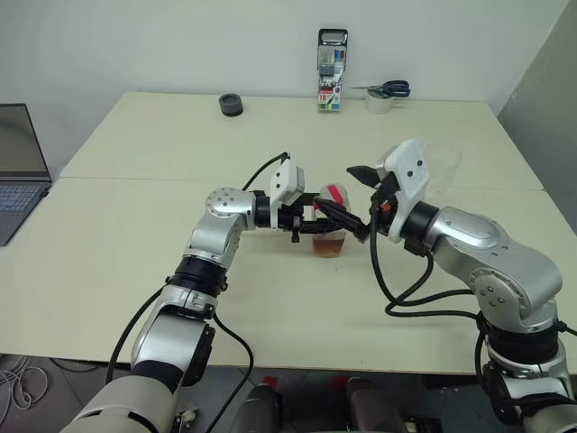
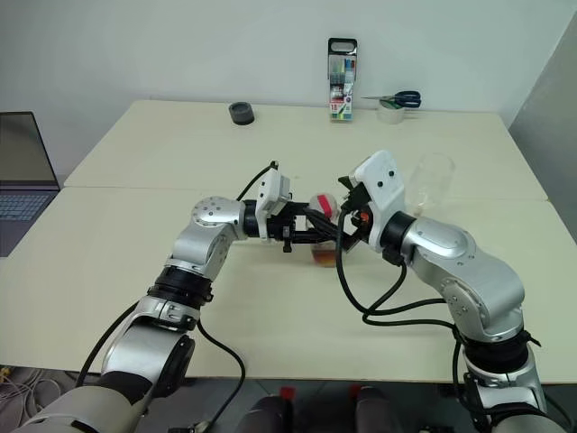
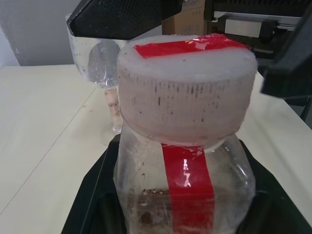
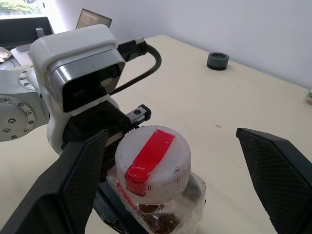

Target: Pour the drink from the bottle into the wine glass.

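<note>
Cream table (image 1: 135, 271) holds everything. Far back, near its far edge, stand a marker pack (image 1: 332, 72), scissors (image 1: 388, 88) on a tape roll (image 1: 379, 103), and a small black ring (image 1: 231, 105). Near the middle, closer to the front edge, the left gripper (image 1: 335, 218) squeezes the bottle (image 1: 330, 236), with brown drink (image 1: 328, 246) low inside. The right gripper (image 4: 175, 170) has its fingers spread wide on both sides of the white cap (image 4: 152, 163). The wine glass (image 2: 431, 183) stands just behind, toward the right edge.
</note>
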